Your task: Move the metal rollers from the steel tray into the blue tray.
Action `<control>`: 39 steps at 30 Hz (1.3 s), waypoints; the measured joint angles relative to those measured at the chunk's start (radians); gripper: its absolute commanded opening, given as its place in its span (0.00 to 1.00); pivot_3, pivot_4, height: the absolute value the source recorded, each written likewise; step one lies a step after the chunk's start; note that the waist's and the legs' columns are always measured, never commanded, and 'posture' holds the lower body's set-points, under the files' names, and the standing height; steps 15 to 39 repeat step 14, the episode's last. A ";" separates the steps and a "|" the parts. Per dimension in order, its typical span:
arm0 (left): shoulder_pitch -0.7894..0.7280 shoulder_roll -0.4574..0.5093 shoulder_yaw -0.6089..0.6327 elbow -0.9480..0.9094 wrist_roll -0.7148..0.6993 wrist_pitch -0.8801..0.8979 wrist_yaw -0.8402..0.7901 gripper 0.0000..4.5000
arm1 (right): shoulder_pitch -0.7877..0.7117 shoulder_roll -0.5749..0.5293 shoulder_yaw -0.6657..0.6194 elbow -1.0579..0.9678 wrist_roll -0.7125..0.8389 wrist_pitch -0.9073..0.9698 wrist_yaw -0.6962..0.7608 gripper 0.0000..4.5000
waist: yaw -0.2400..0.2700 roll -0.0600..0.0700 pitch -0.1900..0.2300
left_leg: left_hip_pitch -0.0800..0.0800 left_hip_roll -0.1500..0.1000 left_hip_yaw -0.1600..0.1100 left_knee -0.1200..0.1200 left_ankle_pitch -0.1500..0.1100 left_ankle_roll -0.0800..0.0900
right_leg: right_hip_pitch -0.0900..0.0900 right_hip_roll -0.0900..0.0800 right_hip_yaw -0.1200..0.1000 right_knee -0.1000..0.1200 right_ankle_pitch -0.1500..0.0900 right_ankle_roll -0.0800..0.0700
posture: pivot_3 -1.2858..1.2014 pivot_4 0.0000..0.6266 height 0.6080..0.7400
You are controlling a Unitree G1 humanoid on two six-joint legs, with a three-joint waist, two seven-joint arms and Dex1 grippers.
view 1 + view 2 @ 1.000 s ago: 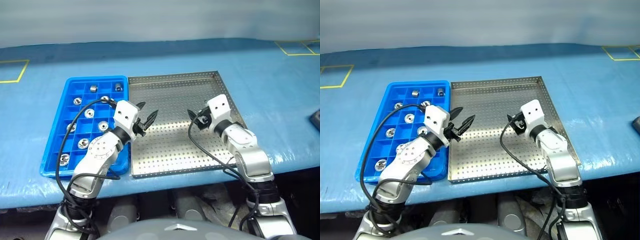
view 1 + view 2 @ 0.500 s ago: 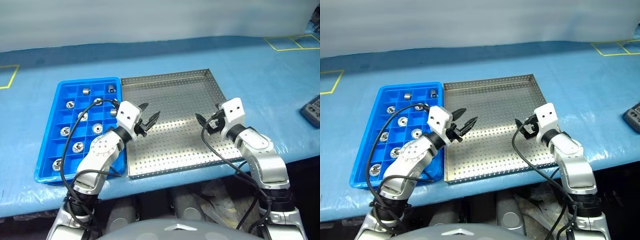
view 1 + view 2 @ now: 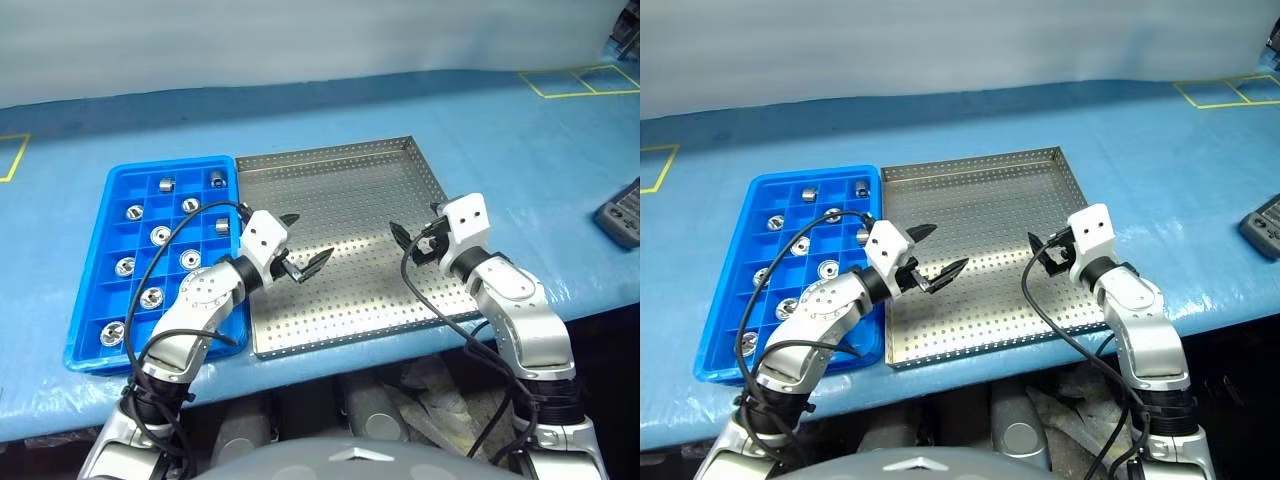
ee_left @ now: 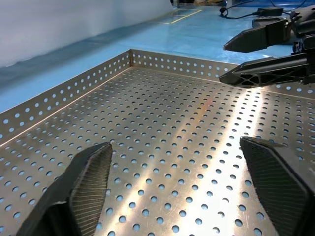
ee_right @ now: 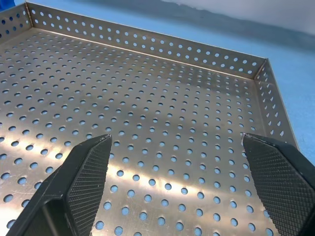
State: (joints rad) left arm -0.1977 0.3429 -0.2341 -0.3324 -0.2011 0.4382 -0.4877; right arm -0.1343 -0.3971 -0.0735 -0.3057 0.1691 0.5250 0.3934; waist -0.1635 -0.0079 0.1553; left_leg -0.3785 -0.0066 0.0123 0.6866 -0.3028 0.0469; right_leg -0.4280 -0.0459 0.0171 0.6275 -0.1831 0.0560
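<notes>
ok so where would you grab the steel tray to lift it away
Probably the low near rim of the steel tray, from the robot's side, one finger inside the wall, one outside. Its floor is wide and flat with no handle, so that thin upright wall is the only pinchable part.

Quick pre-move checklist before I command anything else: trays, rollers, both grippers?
1. Steel tray emptied of rollers: ok, perforated floor bare.
2. Metal rollers sitting in blue tray compartments: ok.
3. Left gripper open and holding nothing: ok.
4. Right gripper open and holding nothing: ok.
5. Grippers apart from each other over the steel tray: ok.
6. Dark device at the table's right edge out of the arms' way: ok.
</notes>
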 measured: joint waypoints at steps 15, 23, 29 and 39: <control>0.021 0.003 -0.007 0.007 0.001 0.013 -0.060 0.99 | 0.022 0.000 0.017 -0.008 0.012 -0.042 0.037 1.00 | -0.024 0.000 0.000 | 0.000 0.000 0.001 0.001 0.000 0.001 | 0.000 0.000 0.002 0.000 0.001 0.001 | 0.41 0.24 1.00; 0.021 0.003 -0.007 0.007 0.001 0.013 -0.060 0.99 | 0.022 0.000 0.017 -0.008 0.012 -0.042 0.037 1.00 | -0.024 0.000 0.000 | 0.000 0.000 0.001 0.001 0.000 0.001 | 0.000 0.000 0.002 0.000 0.001 0.001 | 0.41 0.24 1.00; 0.021 0.003 -0.007 0.007 0.001 0.013 -0.060 0.99 | 0.022 0.000 0.017 -0.008 0.012 -0.042 0.037 1.00 | -0.024 0.000 0.000 | 0.000 0.000 0.001 0.001 0.000 0.001 | 0.000 0.000 0.002 0.000 0.001 0.001 | 0.41 0.24 1.00; 0.021 0.003 -0.007 0.007 0.001 0.013 -0.060 0.99 | 0.022 0.000 0.017 -0.008 0.012 -0.042 0.037 1.00 | -0.024 0.000 0.000 | 0.000 0.000 0.001 0.001 0.000 0.001 | 0.000 0.000 0.002 0.000 0.001 0.001 | 0.41 0.24 1.00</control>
